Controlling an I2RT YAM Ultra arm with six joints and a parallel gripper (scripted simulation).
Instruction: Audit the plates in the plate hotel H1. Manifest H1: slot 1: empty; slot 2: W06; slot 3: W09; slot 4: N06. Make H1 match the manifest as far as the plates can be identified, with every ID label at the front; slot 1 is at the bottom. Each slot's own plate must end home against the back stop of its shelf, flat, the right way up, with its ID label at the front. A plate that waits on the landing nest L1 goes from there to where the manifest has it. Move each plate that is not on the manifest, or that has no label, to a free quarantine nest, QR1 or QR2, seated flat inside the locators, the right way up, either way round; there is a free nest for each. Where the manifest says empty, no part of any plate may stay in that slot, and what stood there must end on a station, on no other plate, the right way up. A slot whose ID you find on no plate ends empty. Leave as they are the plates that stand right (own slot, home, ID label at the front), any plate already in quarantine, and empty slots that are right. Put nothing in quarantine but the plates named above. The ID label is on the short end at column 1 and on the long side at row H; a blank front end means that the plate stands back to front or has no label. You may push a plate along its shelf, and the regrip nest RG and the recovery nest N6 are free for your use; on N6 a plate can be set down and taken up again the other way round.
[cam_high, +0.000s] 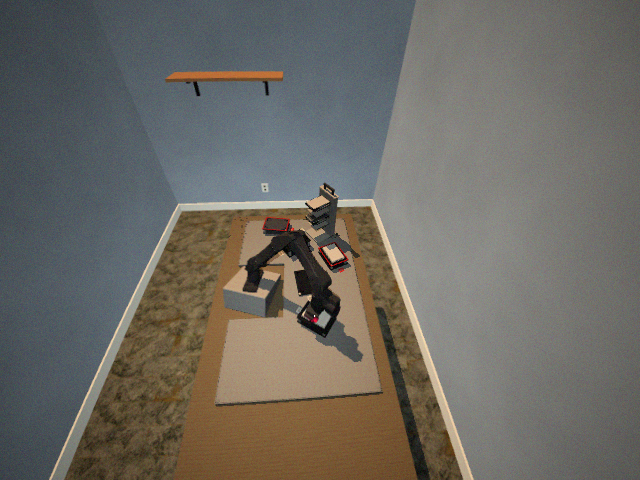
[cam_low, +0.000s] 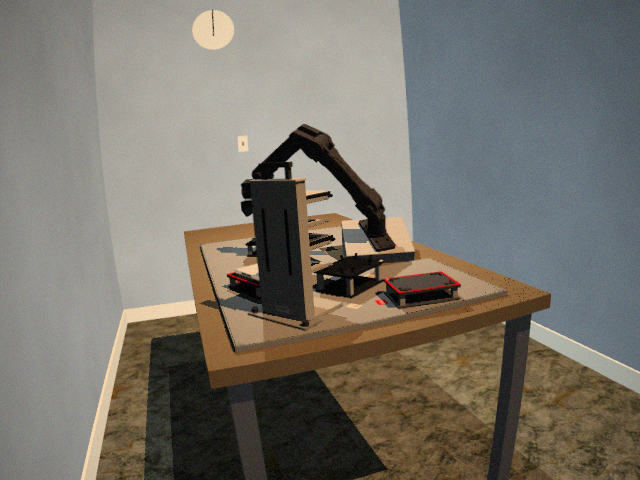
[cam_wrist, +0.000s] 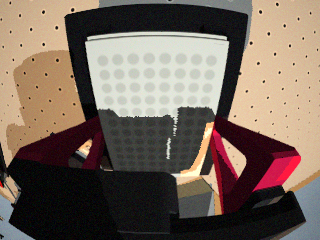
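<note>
A white well plate (cam_wrist: 159, 94) (cam_high: 319, 321) lies flat in a black nest in front of the arm's base. My gripper (cam_wrist: 157, 120) hangs straight above it, and its red fingers press on the plate's two long sides, shut on it. In the overhead view the gripper (cam_high: 315, 312) covers most of this plate. The plate hotel H1 (cam_high: 323, 214) stands at the back right with plates on its upper shelves; their labels are too small to read. From the rear view the hotel's back panel (cam_low: 281, 253) hides the gripper.
A red-edged nest (cam_high: 332, 254) beside the hotel holds a plate. A second red-edged nest (cam_high: 276, 224) at the back left is empty. The arm's grey base block (cam_high: 253, 291) stands left of the gripper. A low black stand (cam_low: 351, 273) sits mid-table.
</note>
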